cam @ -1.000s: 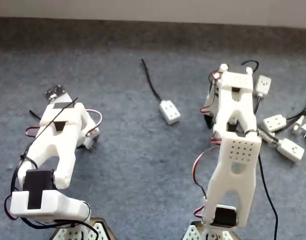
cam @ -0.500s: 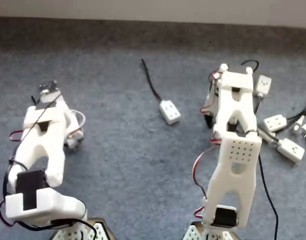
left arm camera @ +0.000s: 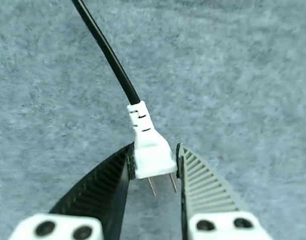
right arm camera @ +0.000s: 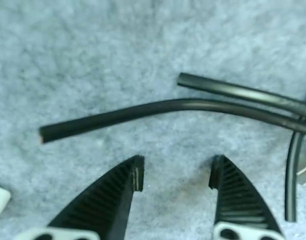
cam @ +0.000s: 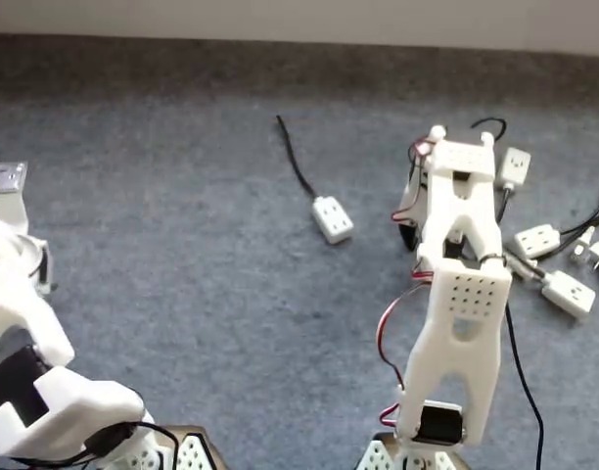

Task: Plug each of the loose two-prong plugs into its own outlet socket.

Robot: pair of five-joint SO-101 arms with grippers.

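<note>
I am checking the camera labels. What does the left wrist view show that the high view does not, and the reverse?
Left wrist view: the left gripper shut on a white two-prong plug, prongs toward the camera, its black cord running away. High view: a lone outlet socket mid-carpet, more sockets clustered beside the right arm. Both: the grey carpet.

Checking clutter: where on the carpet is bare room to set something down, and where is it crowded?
Bare grey carpet spans from the white left arm to the lone white socket block on its black cord, and between the arm bases. Crowded: white sockets, plugs and black cords beside the white right arm.
</note>
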